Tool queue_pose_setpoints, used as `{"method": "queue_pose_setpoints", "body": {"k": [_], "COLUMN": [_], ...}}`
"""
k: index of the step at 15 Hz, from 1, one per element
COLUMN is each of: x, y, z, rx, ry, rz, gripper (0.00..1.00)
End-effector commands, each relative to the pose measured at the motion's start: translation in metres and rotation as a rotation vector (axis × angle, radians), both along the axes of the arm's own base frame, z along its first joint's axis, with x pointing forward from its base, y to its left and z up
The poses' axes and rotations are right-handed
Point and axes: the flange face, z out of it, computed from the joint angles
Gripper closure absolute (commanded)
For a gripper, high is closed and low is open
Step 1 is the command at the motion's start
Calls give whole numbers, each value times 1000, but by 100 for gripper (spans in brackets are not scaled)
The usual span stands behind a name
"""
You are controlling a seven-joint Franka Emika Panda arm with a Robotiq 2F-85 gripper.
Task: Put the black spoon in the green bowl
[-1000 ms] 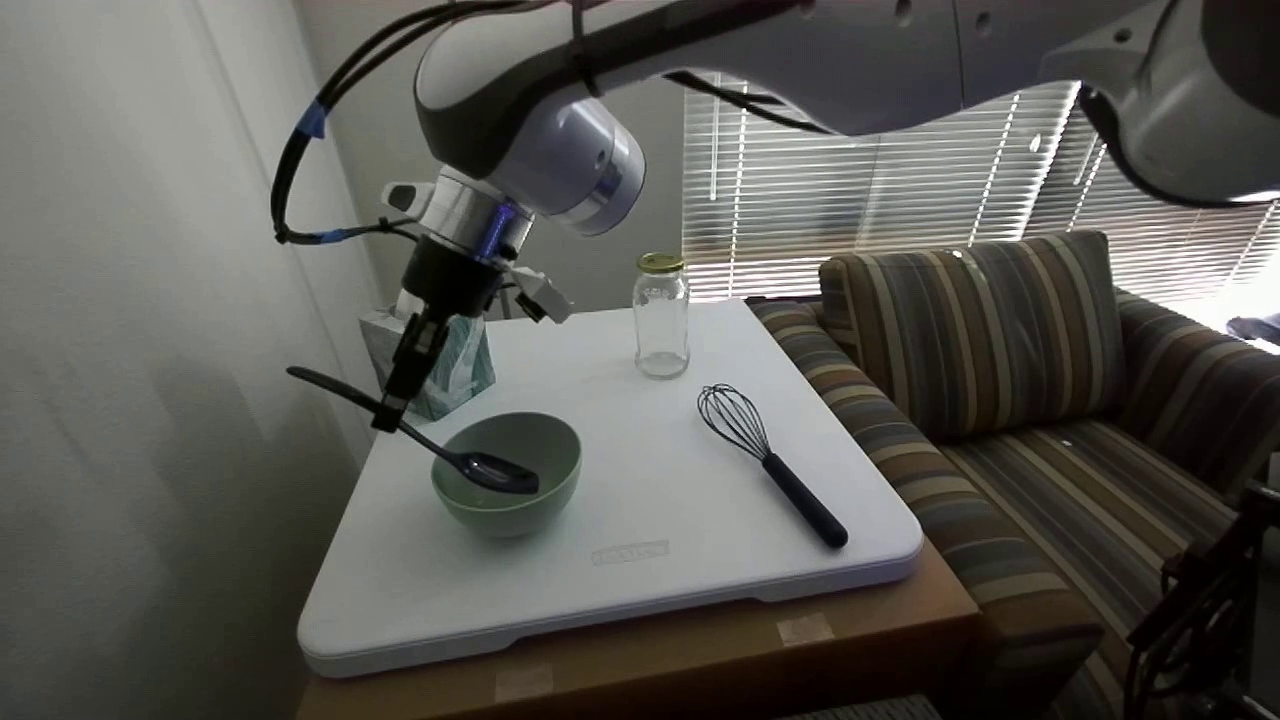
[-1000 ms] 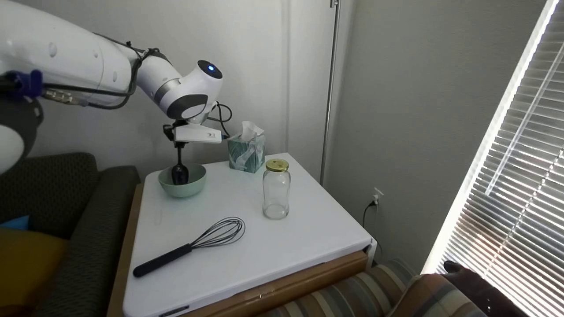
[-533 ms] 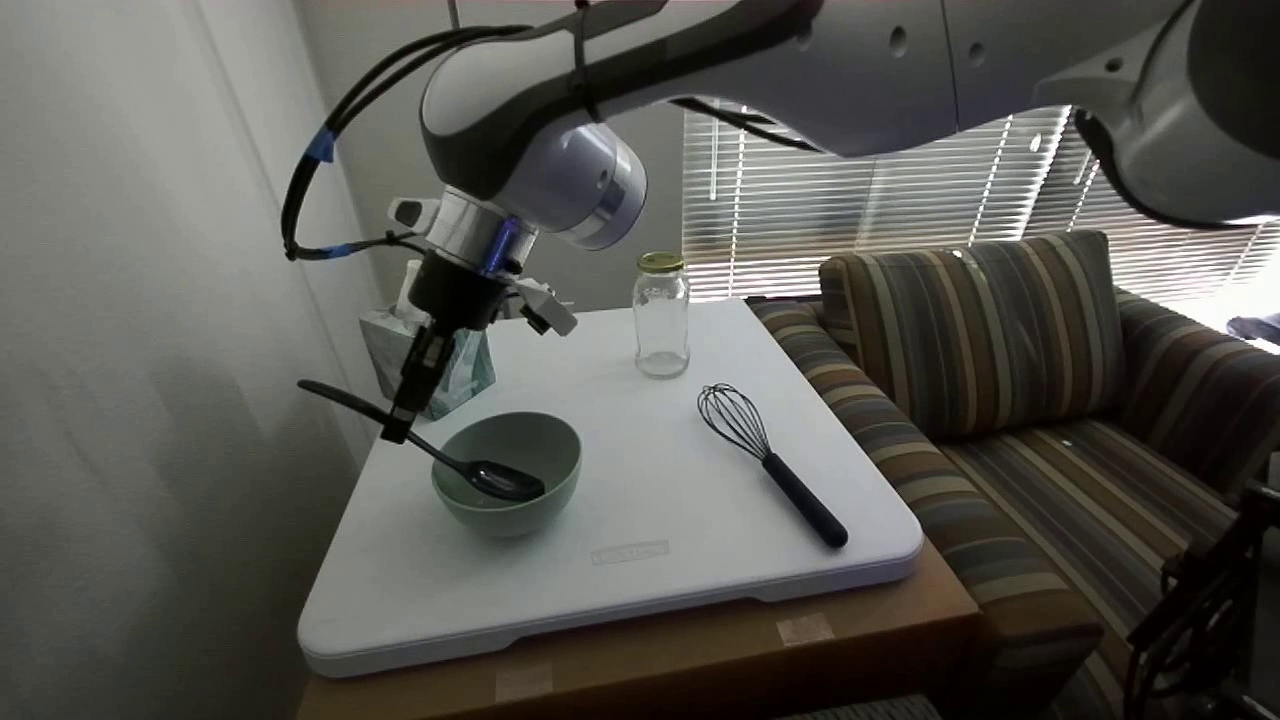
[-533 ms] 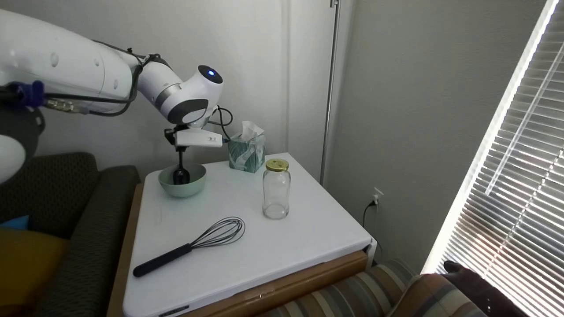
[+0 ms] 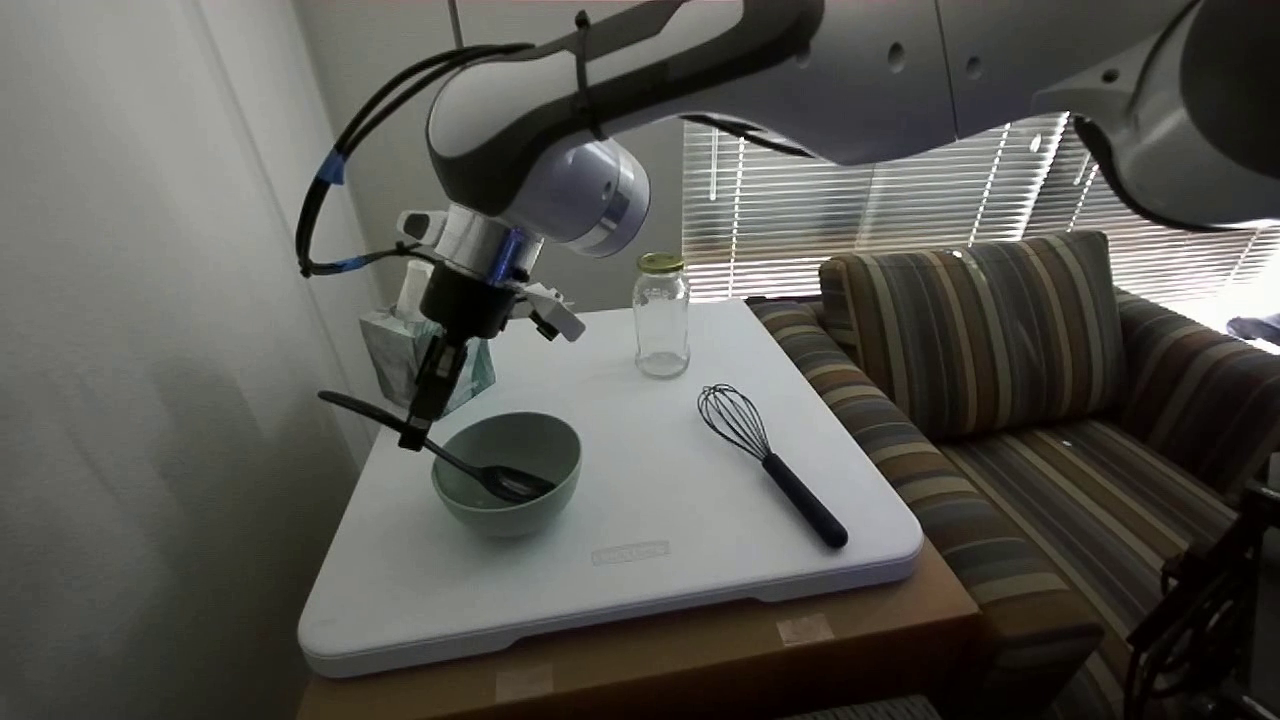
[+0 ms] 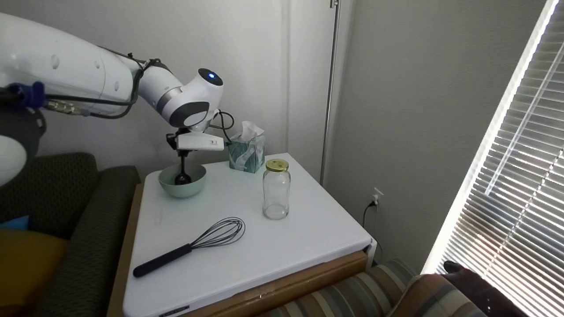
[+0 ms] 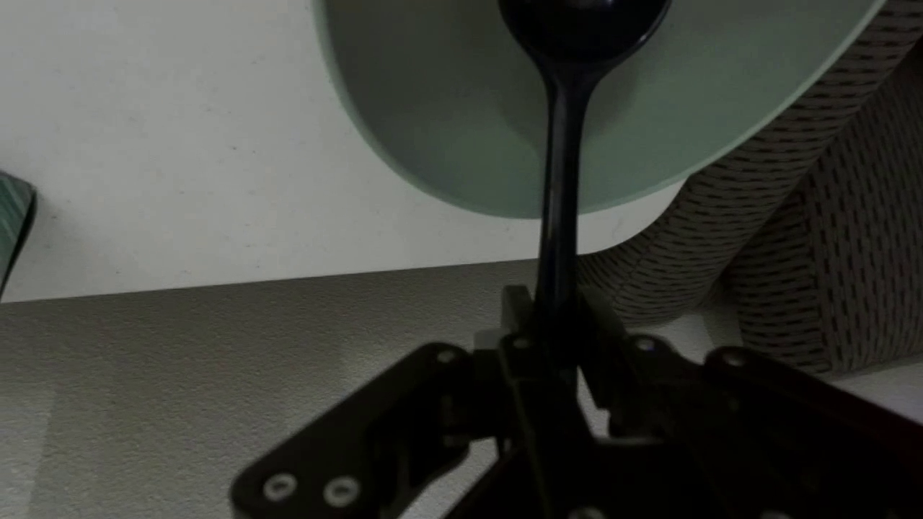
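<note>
The black spoon [image 5: 514, 484] is tilted, with its scoop low inside the green bowl [image 5: 510, 522] and its handle rising out over the rim. The spoon [image 6: 183, 178] and bowl [image 6: 183, 191] also show in an exterior view. My gripper [image 5: 413, 437] is shut on the spoon's handle, outside and a little above the bowl's wall-side rim. In the wrist view the fingers [image 7: 554, 317] press the handle from both sides. The spoon [image 7: 562, 158] reaches over the bowl [image 7: 469, 166] there. I cannot tell whether the scoop touches the bowl's inside.
The bowl stands on a white table [image 5: 640, 600] near the wall. A black whisk [image 5: 790, 490] and a clear jar with a gold lid [image 5: 662, 320] stand apart from it. A tissue box [image 6: 246, 153] is behind, close to the arm. Sofas flank the table.
My gripper has moved down and slightly toward the bowl with the spoon held. The scoop has sunk a little deeper in the bowl. The bowl has not moved.
</note>
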Motion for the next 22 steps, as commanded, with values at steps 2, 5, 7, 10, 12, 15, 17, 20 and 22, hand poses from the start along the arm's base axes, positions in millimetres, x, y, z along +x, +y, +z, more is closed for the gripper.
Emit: {"method": "queue_pose_setpoints", "body": {"k": [2, 5, 7, 10, 12, 15, 17, 20, 22], "x": [1, 2, 2, 0, -3, -5, -6, -10, -10], "y": [-3, -3, -2, 8, 13, 14, 12, 14, 15], "z": [-1, 2, 8, 25, 37, 59, 75, 99, 94], "rx": [-27, -29, -33, -56, -112, -222, -295, -371, -338], "ry": [2, 0, 0, 44, 94, 146, 170, 206, 206], "rz": [-4, -7, -10, -45, -87, -177, -239, -315, -301], "gripper": [42, 21, 8, 0, 0, 0, 0, 0, 0]}}
